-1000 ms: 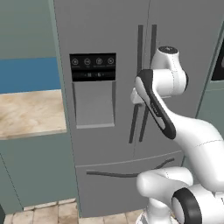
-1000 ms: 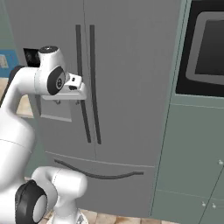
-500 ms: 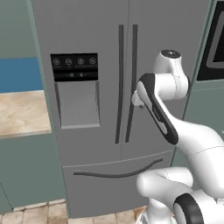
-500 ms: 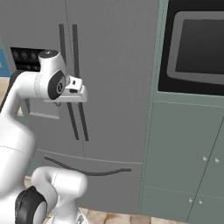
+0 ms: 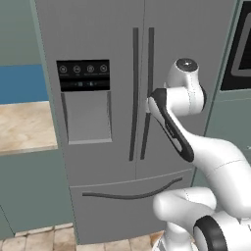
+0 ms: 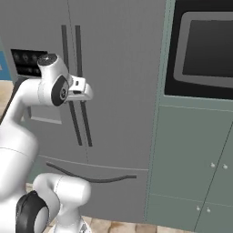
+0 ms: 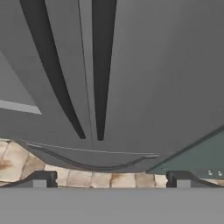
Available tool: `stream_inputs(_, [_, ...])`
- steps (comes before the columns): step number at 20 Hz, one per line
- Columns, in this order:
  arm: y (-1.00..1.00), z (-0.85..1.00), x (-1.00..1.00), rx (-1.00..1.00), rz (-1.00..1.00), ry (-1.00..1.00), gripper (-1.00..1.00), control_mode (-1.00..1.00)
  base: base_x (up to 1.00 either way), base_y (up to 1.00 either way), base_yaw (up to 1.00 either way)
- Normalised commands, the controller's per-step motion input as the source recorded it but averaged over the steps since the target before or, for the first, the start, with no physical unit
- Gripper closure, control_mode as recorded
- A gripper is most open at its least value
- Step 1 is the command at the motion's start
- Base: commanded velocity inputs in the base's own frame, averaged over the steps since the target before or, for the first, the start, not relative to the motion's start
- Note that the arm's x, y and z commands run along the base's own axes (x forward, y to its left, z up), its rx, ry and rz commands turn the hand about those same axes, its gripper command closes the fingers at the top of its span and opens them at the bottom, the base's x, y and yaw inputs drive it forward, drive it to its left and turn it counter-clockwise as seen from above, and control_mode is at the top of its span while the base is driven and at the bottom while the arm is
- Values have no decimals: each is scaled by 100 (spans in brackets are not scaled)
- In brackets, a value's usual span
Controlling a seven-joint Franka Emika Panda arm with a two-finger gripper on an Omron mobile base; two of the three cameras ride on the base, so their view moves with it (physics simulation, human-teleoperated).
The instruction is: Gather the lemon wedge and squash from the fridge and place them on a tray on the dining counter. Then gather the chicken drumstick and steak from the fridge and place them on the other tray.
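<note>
Fridge (image 5: 147, 98) is standing shut right in front of your arm, both doors closed. Your gripper (image 7: 109, 178) is hovering just off the fridge's two dark vertical handles (image 7: 70, 74), jaws spread wide and gripping nothing. Right of the fridge, an oven (image 6: 205, 50) is sitting above green cabinets (image 6: 191, 159).

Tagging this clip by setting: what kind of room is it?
A home kitchen, rendered: a grey French-door fridge with a dispenser, a built-in oven set in green cabinets, and a beige stone-look countertop.

The base has driven rightward, so the closed fridge (image 5: 142, 98) now sits further left in both base views
</note>
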Motion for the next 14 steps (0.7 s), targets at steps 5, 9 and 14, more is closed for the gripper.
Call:
stream_inputs(5, [0,0,38,0,0,-19,-100,-100,0,0,0])
stream_inputs(9, [0,0,44,1,-1,-10,-100,-100,0,0,0])
stream_inputs(14, [0,0,32,1,0,0,-100,-100,0,0,0])
